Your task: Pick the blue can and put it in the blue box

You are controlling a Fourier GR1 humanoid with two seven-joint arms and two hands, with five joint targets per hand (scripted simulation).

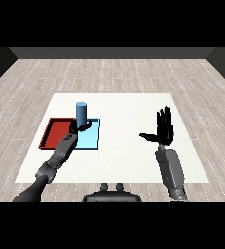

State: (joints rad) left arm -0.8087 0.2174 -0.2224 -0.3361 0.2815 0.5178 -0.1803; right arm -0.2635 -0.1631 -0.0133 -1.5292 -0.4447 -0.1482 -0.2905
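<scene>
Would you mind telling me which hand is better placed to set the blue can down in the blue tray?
The left hand: it is curled round the upright blue can right at the light blue tray. The right hand is open, raised well off to the right.

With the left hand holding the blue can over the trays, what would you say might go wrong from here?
1. The left hand holds the blue can close to the seam between the red tray and the blue tray; released too far left, it might land in the red one.
2. The can is tall and upright, so it might tip when let go.
</scene>
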